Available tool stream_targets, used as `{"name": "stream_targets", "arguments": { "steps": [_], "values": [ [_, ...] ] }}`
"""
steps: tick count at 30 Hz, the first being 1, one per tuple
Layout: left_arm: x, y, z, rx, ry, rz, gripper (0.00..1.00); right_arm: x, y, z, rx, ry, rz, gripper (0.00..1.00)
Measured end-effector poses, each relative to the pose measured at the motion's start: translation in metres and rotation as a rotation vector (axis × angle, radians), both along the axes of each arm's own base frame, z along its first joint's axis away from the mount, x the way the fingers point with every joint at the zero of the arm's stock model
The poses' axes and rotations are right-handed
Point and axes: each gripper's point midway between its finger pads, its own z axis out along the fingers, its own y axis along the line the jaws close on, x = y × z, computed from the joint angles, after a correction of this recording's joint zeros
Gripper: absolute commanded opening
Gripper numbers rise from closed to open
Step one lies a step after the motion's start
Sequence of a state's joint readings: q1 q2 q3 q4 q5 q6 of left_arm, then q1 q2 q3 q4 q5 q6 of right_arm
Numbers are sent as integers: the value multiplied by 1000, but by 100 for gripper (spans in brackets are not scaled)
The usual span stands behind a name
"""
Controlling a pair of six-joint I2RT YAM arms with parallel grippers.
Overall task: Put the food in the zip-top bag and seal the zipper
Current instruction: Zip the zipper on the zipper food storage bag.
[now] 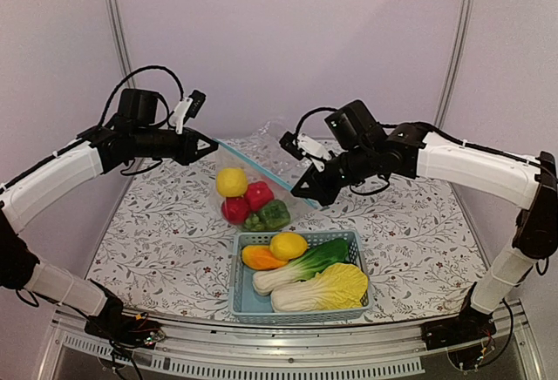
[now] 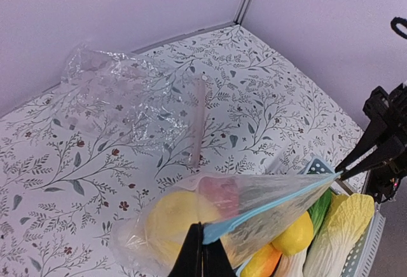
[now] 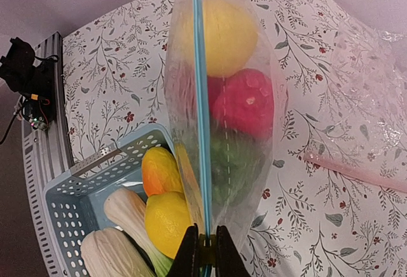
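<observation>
From my screen, the left fingers (image 1: 212,145) are pinched shut on one end of the zipper (image 1: 259,169), and the right fingers (image 1: 299,193) are clamped on the other end; the teal strip runs taut and straight between them, raised above the table (image 1: 157,232).

The zip-top bag (image 2: 267,223) hangs below that strip; its lower part sags toward the table just behind the basket (image 1: 236,286), though I cannot tell whether it touches. Through the plastic I see a yellow lemon (image 1: 231,181), a red pepper (image 1: 259,194), a red round fruit (image 1: 235,211) and a green piece (image 1: 274,214) – all bunched together.

In the light-blue basket lie a second lemon (image 1: 288,245), an orange piece (image 1: 260,258), a white-stemmed leafy vegetable (image 1: 301,268) and a pale cabbage (image 1: 324,289), packed side by side.

Farther back, another clear bag (image 2: 121,99) lies crumpled flat on the table – it has a pink strip (image 2: 197,124) along one edge.
</observation>
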State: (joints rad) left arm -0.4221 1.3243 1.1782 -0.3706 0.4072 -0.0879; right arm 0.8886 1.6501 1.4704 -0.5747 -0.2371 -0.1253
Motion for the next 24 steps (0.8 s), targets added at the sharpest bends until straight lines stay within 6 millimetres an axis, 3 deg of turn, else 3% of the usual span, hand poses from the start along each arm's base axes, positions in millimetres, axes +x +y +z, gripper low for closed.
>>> {"name": "stream_targets", "arguments": {
  "steps": [24],
  "values": [
    [2, 3, 2, -10, -1, 14, 0, -11, -16, -9, 8, 47, -44, 1]
  ]
}}
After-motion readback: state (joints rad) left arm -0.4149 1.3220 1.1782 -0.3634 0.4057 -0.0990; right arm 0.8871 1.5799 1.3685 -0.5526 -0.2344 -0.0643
